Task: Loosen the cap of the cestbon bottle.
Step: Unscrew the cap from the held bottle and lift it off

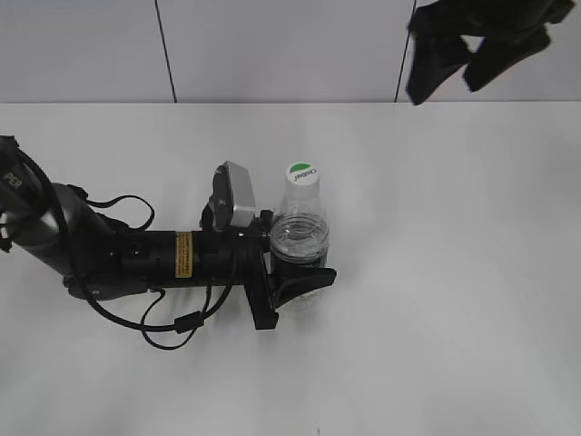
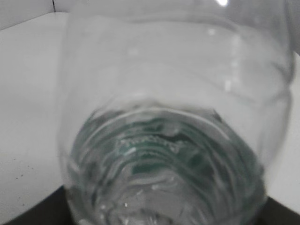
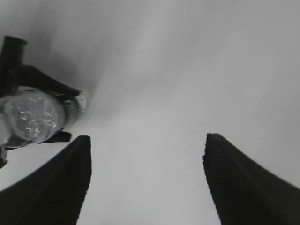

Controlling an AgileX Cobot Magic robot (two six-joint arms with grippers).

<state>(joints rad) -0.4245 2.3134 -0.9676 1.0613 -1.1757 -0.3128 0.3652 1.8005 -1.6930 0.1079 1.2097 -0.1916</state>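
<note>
Near the middle of the white bench [image 1: 436, 345] stands the cestbon bottle [image 1: 300, 238], upright, with the left pincer [image 1: 292, 272] clamped round its lower body at the green label band, one dark finger curling across the front of it. From the left wrist view you basically just get a faceful of clear ribbed plastic, so the grip itself is easier to read from the exterior view. The cap [image 1: 302, 174] sits on top, white with a green half-disc, nothing touching it. My read on handling: it's a small thin-walled bottle, light, and the ribbed body will probably squash and twist if you squeeze it hard, plus clear plastic like that tends to be slippery (can't tell how much water is in it). So holding it low on the body seems fine for bracing, but the turning has to happen on the cap, which is stiff, small and round, and needs a squarely centred pinch from above. The right pincer [image 3: 147, 183] is spread wide, holding nothing, hanging high above the bench and well apart from the bottle, which shows at the left edge in that wrist view.
</note>
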